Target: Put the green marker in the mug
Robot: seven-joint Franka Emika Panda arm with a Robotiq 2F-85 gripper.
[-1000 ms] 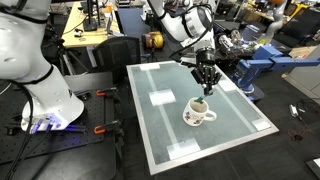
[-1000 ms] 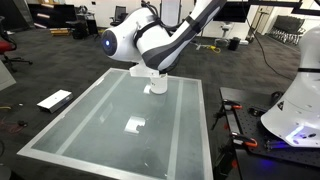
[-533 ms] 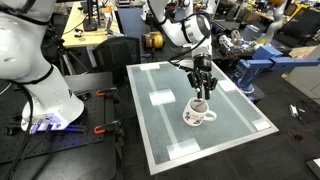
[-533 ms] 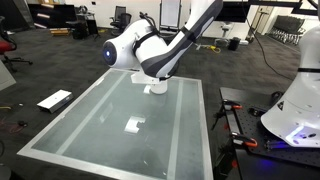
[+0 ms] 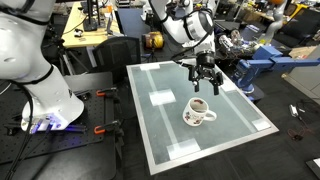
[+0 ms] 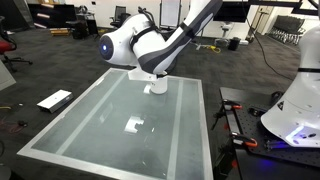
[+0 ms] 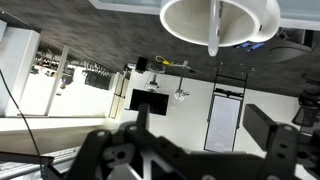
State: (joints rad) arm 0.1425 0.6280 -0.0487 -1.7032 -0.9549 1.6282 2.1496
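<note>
The white mug (image 5: pixel 199 113) stands on the pale table (image 5: pixel 160 130), handle to the right in an exterior view. In the wrist view the mug (image 7: pixel 190 22) fills the top edge, and a thin pale stick, the green marker (image 7: pixel 214 30), stands inside it, free of the fingers. My gripper (image 5: pixel 205 80) hangs just above the mug, open, with nothing between its jaws. In the wrist view the gripper (image 7: pixel 202 121) shows two dark fingers (image 7: pixel 260 126) set wide apart. In an exterior view the arm (image 6: pixel 150 45) hides the top of the mug (image 6: pixel 156 88).
A small white patch (image 6: pixel 135 125) lies on the table (image 6: pixel 100 140). Desks, chairs and lab gear (image 5: pixel 250 50) crowd the far side. A white robot base (image 5: pixel 40 95) stands on a black bench beside the table.
The jaws have opened and let the green marker drop into the mug. The gripper has come down a little above the mug.
</note>
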